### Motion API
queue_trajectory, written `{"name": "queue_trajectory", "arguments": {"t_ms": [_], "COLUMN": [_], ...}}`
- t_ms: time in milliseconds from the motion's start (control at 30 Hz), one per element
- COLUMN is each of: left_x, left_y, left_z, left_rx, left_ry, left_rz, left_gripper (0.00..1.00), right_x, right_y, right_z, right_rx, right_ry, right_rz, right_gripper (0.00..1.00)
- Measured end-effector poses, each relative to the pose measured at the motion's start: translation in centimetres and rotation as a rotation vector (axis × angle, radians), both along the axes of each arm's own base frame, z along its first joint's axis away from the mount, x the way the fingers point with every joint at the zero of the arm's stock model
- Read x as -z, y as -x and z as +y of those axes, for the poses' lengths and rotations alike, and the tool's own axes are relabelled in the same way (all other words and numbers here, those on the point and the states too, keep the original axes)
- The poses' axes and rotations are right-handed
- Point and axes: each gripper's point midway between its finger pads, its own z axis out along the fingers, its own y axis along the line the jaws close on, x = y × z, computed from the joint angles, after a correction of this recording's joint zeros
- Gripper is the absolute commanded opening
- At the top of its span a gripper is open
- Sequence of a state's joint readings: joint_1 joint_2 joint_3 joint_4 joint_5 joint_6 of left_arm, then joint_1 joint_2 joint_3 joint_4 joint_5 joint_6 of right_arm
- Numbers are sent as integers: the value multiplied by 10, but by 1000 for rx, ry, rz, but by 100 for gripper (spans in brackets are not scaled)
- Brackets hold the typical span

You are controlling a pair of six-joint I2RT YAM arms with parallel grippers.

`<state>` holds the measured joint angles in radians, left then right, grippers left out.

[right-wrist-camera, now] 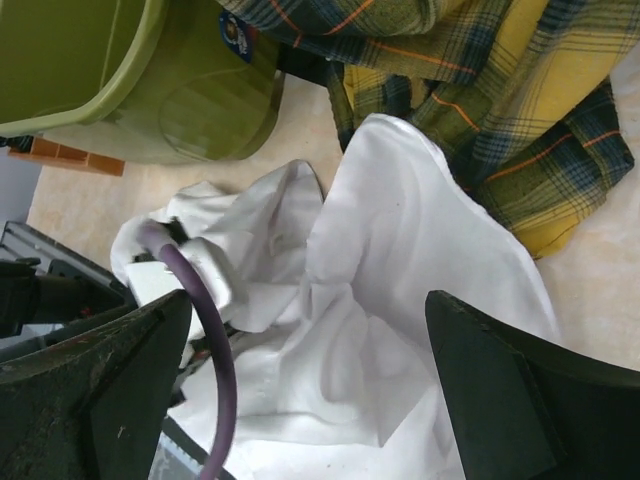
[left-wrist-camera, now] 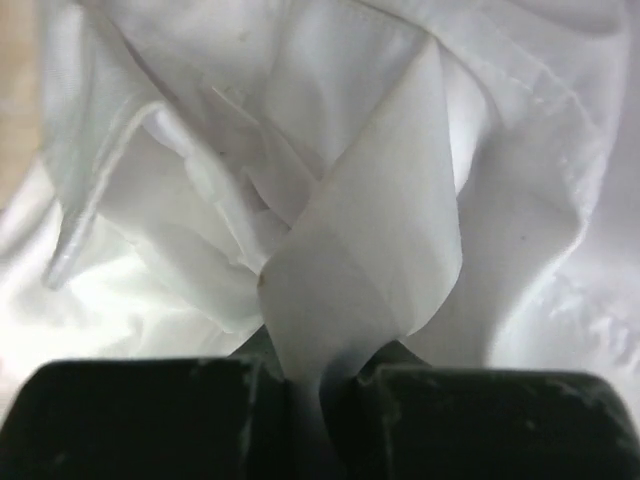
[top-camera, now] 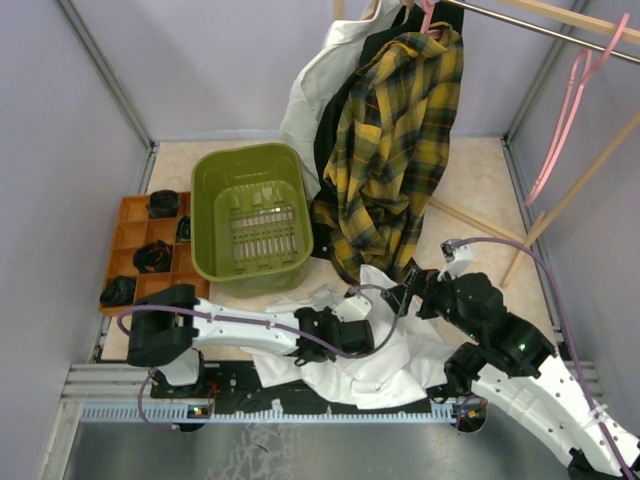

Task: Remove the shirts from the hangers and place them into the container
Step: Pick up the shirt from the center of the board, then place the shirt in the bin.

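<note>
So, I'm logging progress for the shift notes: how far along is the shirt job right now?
Done: the white shirt lies heaped on the table, unhung. In hand: the left gripper is shut on a fold of it; the right gripper hangs open above. Left: the container holds no shirt, and the plaid shirt, black shirt and cream shirt are hanging up.

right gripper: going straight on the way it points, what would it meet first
Most likely the white shirt, bunched up ahead of the right gripper, between its open fingers; depth is unclear.
</note>
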<state>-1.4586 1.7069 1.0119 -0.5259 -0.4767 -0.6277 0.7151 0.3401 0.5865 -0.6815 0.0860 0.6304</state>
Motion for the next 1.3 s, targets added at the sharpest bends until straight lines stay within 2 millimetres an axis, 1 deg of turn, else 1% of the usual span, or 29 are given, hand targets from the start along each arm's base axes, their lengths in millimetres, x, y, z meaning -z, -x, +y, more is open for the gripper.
{"name": "queue_trajectory", "arguments": {"t_ms": [33,67,133,167,233,300,367,400,433,467,500,533,567,600,667,733,767,833,900,933,1000,1100,1167,1233,1300], "left_x": [-6,-18,-52,-72,-106,-135,-155,-168,-187,-210,-230,-256,-279,-304,-349,-383,-395,-410,-416,-416,-409,-396,-393,-394,-401], "left_y": [1,1,-7,-11,-19,-30,-40,-53,-69,-85,-97,-107,-111,-113,-114,-117,-119,-126,-136,-140,-153,-179,-193,-210,-223], "left_z": [5,9,14,16,23,37,53,66,81,97,112,128,139,146,159,168,172,178,181,183,186,192,196,202,208], "left_rx": [-2,-4,-13,-12,-3,7,9,-54,-126,-203,-261,-316,-346,-360,-374,-392,-402,-423,-437,-444,-451,-473,-487,-503,-519], "left_ry": [-15,-22,-1,22,61,79,85,110,156,210,249,305,357,418,501,538,537,509,453,430,357,267,241,237,251], "left_rz": [-17,-38,-93,-124,-191,-262,-304,-331,-363,-403,-443,-494,-536,-575,-652,-716,-745,-794,-830,-840,-848,-826,-805,-782,-771], "left_gripper": [0,0,0,0,0,0,0,0,0,0,0,0,0,0,0,0,0,0,0,0,0,0,0,0,0], "right_x": [0,-1,-8,-16,-46,-79,-97,-90,-78,-58,-42,-28,-15,-8,-1,0,0,1,2,2,3,3,3,4,5], "right_y": [0,1,3,3,3,8,11,6,1,-4,-3,-4,-3,-2,-1,-2,-3,-3,-3,-2,-2,-2,-2,-2,-2], "right_z": [0,1,6,11,23,34,40,32,25,18,14,10,6,3,-1,-3,-3,-4,-5,-5,-5,-5,-5,-4,-4], "right_rx": [-2,-8,-28,-41,-87,-140,-173,-129,-86,-45,-31,-15,-3,3,18,24,28,29,31,31,32,31,29,24,23], "right_ry": [-1,-7,-40,-73,-171,-267,-322,-286,-250,-195,-153,-115,-81,-56,-30,-24,-21,-14,-11,-10,-8,-8,-8,-6,-2], "right_rz": [0,-2,-17,-33,-98,-165,-203,-202,-185,-147,-111,-81,-52,-33,-18,-20,-21,-20,-19,-17,-16,-16,-15,-11,-6], "right_gripper": [99,99,99,99,99,99,99,99,99,99,99,99,99,99,99,99,99,99,99,99,99,99,99,99,99]}}
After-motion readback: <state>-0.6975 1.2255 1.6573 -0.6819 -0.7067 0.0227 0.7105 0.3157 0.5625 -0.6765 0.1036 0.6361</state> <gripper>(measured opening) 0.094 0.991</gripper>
